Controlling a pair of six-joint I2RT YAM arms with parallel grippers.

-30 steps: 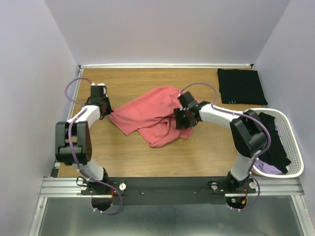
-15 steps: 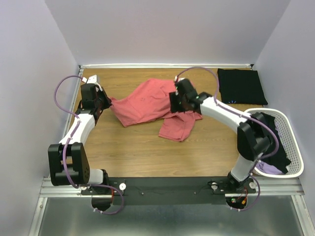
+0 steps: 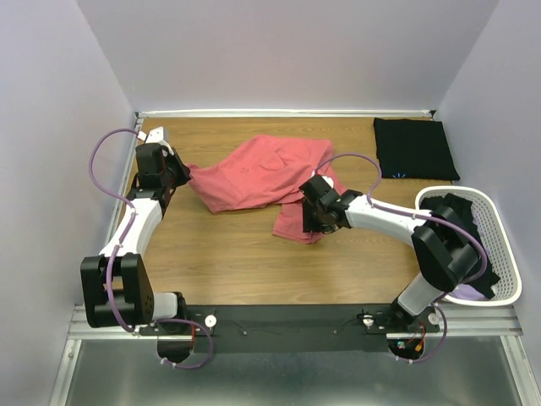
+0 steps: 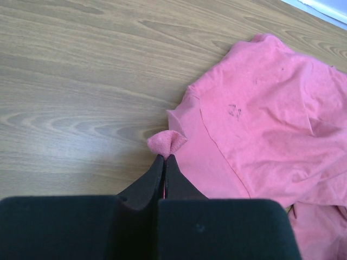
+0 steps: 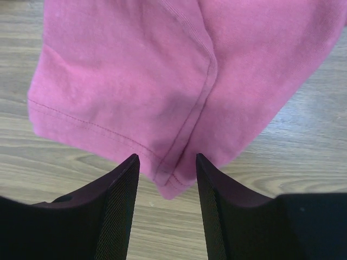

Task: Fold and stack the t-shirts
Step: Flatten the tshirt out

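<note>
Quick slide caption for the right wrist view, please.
Right pincer open, straddling a hemmed corner of the coral-pink t-shirt on the wooden table.

TABLETOP, FROM ABOVE: A spread t-shirt [image 3: 262, 173] lies across the middle of the table [image 3: 228, 262], reaching from the left side toward the centre right. One part of it trails nearer to the arms' bases. A folded t-shirt [image 3: 414, 148] sits in the far right corner, well apart from it. Nearer along the right edge stands a basket [image 3: 510, 279] with more t-shirts [image 3: 473, 245] heaped in it. The left gripper [image 4: 164, 160] meets the spread t-shirt's left edge. The right gripper [image 5: 165, 162] straddles the hem of the trailing near part.
</note>
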